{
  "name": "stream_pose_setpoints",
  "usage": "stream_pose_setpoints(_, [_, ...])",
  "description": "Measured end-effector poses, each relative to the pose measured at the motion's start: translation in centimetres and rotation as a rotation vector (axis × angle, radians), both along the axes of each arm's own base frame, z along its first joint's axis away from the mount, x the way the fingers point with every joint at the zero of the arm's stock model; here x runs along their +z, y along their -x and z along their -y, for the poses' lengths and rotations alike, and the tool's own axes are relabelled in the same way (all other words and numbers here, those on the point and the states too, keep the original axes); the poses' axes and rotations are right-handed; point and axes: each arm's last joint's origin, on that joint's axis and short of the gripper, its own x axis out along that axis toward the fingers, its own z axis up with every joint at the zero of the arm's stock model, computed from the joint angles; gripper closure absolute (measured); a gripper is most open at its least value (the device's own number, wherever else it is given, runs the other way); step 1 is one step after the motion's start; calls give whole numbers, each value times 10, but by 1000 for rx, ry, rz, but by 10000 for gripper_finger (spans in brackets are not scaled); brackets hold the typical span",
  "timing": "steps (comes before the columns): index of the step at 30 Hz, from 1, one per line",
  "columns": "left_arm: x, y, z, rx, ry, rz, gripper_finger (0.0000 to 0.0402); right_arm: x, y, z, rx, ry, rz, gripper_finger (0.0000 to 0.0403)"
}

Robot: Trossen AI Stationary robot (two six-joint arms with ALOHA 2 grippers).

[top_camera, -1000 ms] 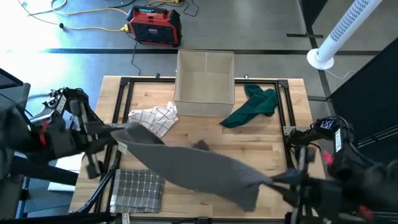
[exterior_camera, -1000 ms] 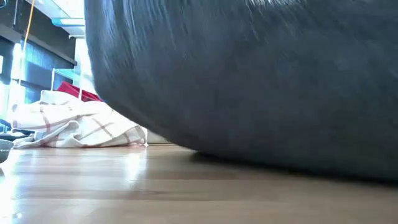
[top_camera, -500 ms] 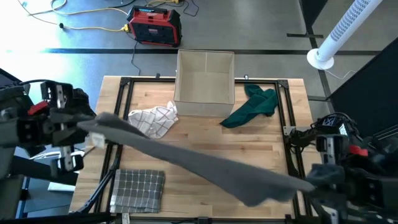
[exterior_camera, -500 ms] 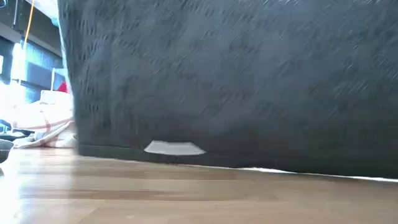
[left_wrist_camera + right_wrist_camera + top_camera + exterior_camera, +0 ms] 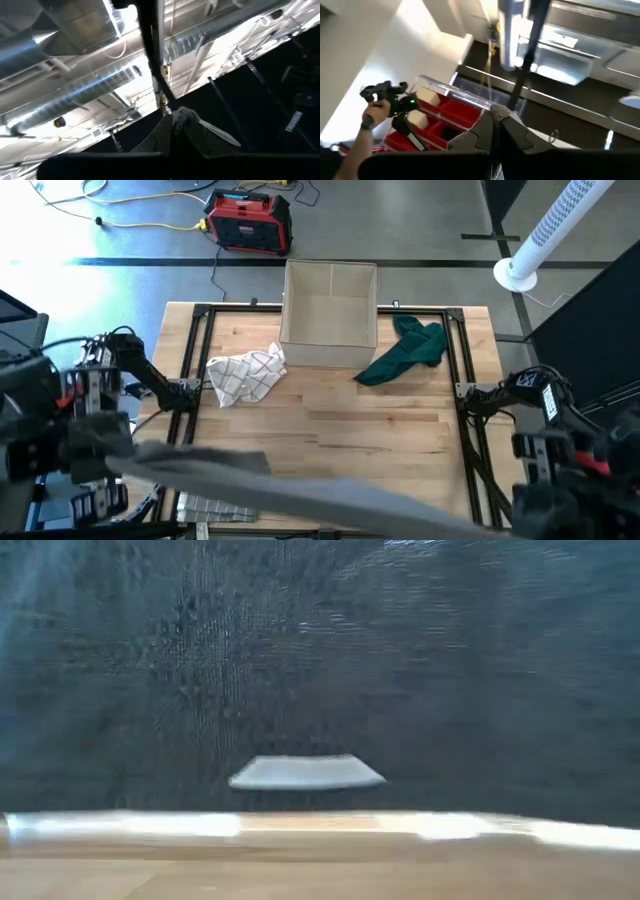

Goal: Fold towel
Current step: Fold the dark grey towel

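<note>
Towel (image 5: 300, 498) now stretched apparently higher, nearer front edge than before.

Grey towel (image 5: 300, 495), white checked cloth (image 5: 243, 372), green cloth (image 5: 405, 350).

My wooden desk (image 5: 330, 425) carries a beige box (image 5: 329, 315) at twelve o'clock, a green cloth (image 5: 405, 350) at one, a white checked cloth (image 5: 245, 372) at ten, and a grey plaid cloth (image 5: 215, 508) at seven.

The left gripper (image 5: 172, 131) is raised at the desk's left front edge, its fingers (image 5: 155, 137) pinched tight and pointing up toward the ceiling. The right gripper (image 5: 496, 131) is raised at the desk's right front corner, fingers likewise pressed together and tilted upward.
</note>
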Motion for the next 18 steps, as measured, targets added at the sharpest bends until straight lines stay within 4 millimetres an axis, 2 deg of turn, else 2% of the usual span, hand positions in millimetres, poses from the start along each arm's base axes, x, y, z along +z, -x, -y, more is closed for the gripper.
stream_pose_setpoints(5, [-3,-5,11,-19,4,28,401,0,12,-11,-40,49,75,403])
stream_pose_setpoints(8, [1,-5,12,4,-5,31,401,3,22,-12,-102,70,106,403])
stream_pose_setpoints(15, [11,-14,-7,243,-15,-64,401,6,28,-2,-402,100,-12,403])
stream_pose_setpoints(18, [9,-25,-13,338,-28,-123,401,6,28,2,-511,114,-101,403])
